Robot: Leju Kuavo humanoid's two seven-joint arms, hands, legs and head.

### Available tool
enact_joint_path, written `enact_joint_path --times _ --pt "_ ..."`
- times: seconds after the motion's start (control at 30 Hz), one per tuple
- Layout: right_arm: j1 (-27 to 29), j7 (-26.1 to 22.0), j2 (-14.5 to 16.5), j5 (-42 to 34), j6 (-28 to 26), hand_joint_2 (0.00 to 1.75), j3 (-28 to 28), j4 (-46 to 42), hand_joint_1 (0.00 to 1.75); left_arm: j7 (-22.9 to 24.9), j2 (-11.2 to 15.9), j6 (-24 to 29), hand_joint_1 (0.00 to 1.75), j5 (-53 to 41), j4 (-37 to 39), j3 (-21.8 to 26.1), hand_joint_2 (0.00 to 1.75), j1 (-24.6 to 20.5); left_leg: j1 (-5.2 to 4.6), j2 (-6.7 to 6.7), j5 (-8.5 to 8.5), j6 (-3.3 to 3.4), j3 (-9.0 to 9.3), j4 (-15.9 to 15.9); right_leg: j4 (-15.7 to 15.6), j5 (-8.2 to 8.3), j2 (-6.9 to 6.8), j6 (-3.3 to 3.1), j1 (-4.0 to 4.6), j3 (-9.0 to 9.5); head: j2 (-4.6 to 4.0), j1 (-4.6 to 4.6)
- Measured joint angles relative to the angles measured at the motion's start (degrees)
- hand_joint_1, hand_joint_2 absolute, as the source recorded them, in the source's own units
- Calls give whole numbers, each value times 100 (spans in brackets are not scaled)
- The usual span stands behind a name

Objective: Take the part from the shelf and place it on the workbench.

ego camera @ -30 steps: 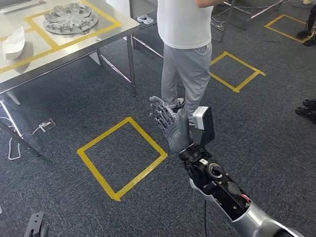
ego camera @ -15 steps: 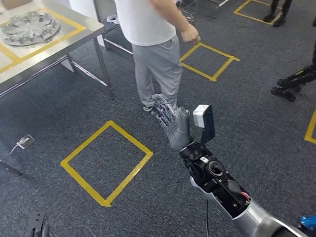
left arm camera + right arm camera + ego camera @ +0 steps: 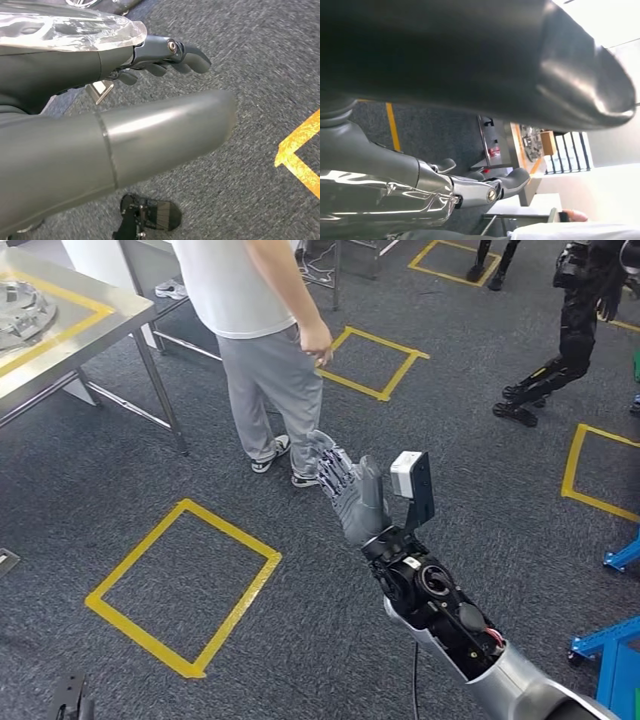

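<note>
- While the right arm reaches forward over the grey carpet (image 3: 453,490), the right hand (image 3: 349,495) sits raised with its fingers (image 3: 332,472) extended and slightly apart, nothing between them
- Right wrist view: thick thumb (image 3: 516,60) runs across the frame, lighter fingers (image 3: 510,180) stretched out beyond it, no object in the grasp
- Left hand (image 3: 113,130) hangs over the carpet in the left wrist view; thumb straight, dark fingers (image 3: 188,55) extended and lying close together, holding nothing
- Steel workbench (image 3: 90,335) at far left of the head view, marked with yellow tape lines
- A round grey ribbed part (image 3: 23,315) lies on the workbench inside the tape outline, cut off by the frame edge; cannot tell if this is the task's part
- A person (image 3: 256,330) in white shirt and grey trousers stands just beyond the right hand, between it and the workbench
- Yellow tape square (image 3: 185,585) on the floor, near and left of the right hand; other taped squares lie further off
- Blue frame (image 3: 611,650) at the right edge
- Dark humanoid legs (image 3: 562,350) at upper right, well apart from the arm
</note>
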Motion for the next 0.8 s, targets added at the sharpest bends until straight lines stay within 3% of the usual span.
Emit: enact_joint_path --times 0.07,0.1,0.13,0.17,0.23,0.3,0.33,0.43,0.5,0.57,0.63,0.67,0.7,0.77,0.8 --pt "-2 1 0 0 0 0 -8 2 0 0 3 0 0 0 1 0 0 15 -7 114 -9 22 4 -1 854 -378 -209 58 -29 -404 0 35" --pt "6 2 0 0 0 0 -10 4 0 0 2 0 0 0 2 0 0 23 -7 174 -14 22 6 0 1177 -476 -237 82 -52 -561 0 39" --pt "14 2 0 0 0 0 -13 6 0 0 -1 0 0 0 2 0 0 28 -6 232 -21 17 11 2 1293 -463 -252 101 -73 -621 0 42" --pt "18 3 0 0 0 0 -16 8 0 0 -8 0 0 0 2 0 0 30 -2 287 -31 7 21 3 1148 -334 -273 113 -90 -551 0 47" --pt "15 3 0 0 0 0 -27 12 0 0 -21 1 0 0 1 0 0 29 4 392 -60 -35 63 5 293 76 -425 117 -101 -127 0 70" --pt "-1 1 0 0 2 0 -31 12 0 1 -17 7 0 0 2 0 0 23 -18 483 -88 -95 96 9 -393 286 -584 59 -61 233 0 84" --pt "-8 0 0 0 4 0 -31 12 0 4 -11 14 0 0 2 0 0 17 -34 527 -94 -126 105 8 -512 292 -606 18 -40 296 0 72" --pt "-23 -1 0 0 13 0 -38 5 0 47 -7 52 0 -3 1 1 0 -8 -27 620 -117 -228 134 11 -539 320 -427 -122 -18 308 0 18" --pt "-52 -5 1 0 25 0 -41 -6 0 60 -1 74 0 -23 0 1 0 -21 -3 403 -342 -275 -5 342 -580 356 -320 -202 -36 324 0 -18" --pt "-74 -8 3 0 39 0 -30 -8 0 49 13 80 0 -50 0 1 0 -16 -4 119 -731 -279 -414 1156 -589 375 -213 -245 -37 313 0 -57" --pt "-73 -8 4 0 45 0 -18 -3 0 30 24 79 0 -63 1 0 0 12 -20 36 -896 -264 -774 1796 -587 382 -80 -263 -19 302 0 -66" --pt "-71 -3 4 0 47 0 -14 -2 0 16 30 72 0 -69 2 0 0 29 -27 24 -803 -246 -805 1792 -585 384 -5 -265 -10 302 0 -68" --pt "-70 4 4 0 47 0 -12 -3 0 1 38 58 0 -75 2 1 0 38 -32 8 -610 -220 -717 1547 -583 385 70 -267 -3 306 0 -69" --pt "-69 31 4 4 40 0 -9 -9 0 -35 68 9 0 -98 2 1 0 35 -34 -180 -167 -150 -335 664 -574 384 203 -258 11 305 0 -72" --pt "-65 55 4 11 23 0 -8 -19 0 -51 85 -21 0 -112 1 1 0 29 -33 -276 -36 -128 -181 306 -567 383 260 -243 14 292 0 -69"
